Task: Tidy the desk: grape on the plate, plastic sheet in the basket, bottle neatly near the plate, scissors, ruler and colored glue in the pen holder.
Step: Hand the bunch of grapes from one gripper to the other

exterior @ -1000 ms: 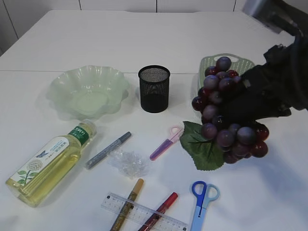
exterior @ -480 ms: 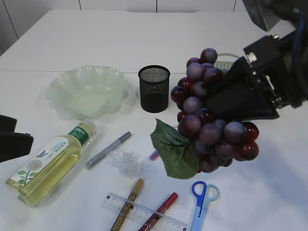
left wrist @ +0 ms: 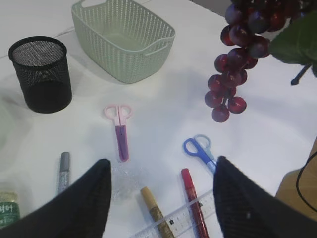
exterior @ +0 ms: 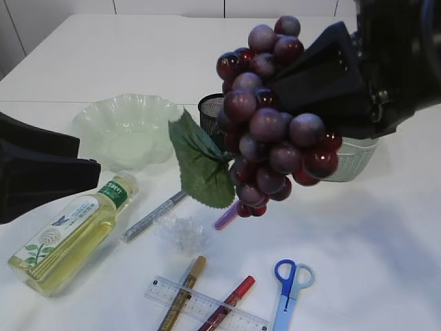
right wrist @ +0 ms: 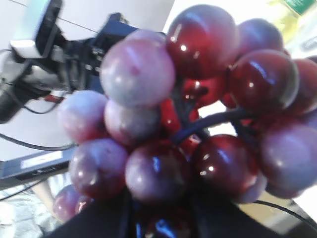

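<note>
My right gripper (exterior: 310, 86) is shut on the purple-red grape (exterior: 272, 127) bunch and holds it high in front of the black mesh pen holder (exterior: 207, 110), its green leaf hanging left. The pale green plate (exterior: 127, 138) lies at the back left. My left gripper (left wrist: 163, 160) hovers open and empty to the left of the crumpled plastic sheet (left wrist: 124, 178), the ruler (left wrist: 183, 218) and the gold (left wrist: 153, 210) and red (left wrist: 193, 203) glue pens. The bottle (exterior: 69, 234) lies on its side at the front left. On the table lie pink scissors (left wrist: 119, 129), blue scissors (left wrist: 198, 148) and a silver glue pen (left wrist: 63, 171).
The green basket (left wrist: 124, 42) stands empty to the right of the pen holder (left wrist: 40, 74), partly hidden by the grape in the exterior view. The left arm (exterior: 41, 176) reaches in from the left edge, above the bottle.
The right gripper has carried the grape up and leftward, from beside the basket to in front of the pen holder. The left arm has come in from the left edge.
</note>
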